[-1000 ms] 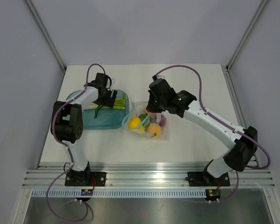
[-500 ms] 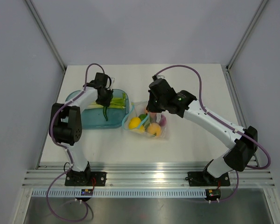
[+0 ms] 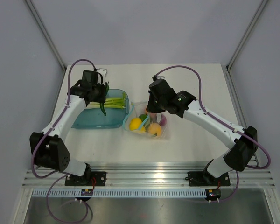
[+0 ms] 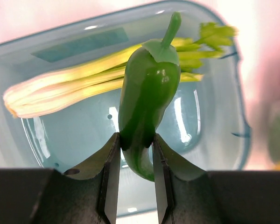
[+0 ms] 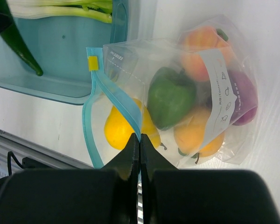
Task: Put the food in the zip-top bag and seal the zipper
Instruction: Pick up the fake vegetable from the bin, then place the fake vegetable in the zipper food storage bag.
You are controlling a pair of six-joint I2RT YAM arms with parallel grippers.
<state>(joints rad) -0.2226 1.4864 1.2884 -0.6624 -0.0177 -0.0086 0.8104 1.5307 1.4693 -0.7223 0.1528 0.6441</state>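
My left claw (image 4: pixel 135 140) is closed on the pepper (image 4: pixel 147 93), which hangs above the tray (image 4: pixel 238 107); stalks (image 4: pixel 74 88) lie in the tray. The bag (image 5: pixel 214 65) sits at 3 o'clock of the tray, just beside its rim. My right claw (image 5: pixel 139 140) is pinched shut on the zipper (image 5: pixel 119 100), and the bag's mouth gapes toward the tray.

pepper (image 4: pixel 145 100): dark green | celery (image 4: pixel 60 91): pale yellow-green | tray (image 4: pixel 210 126): teal | zipper (image 5: pixel 117 105): light blue
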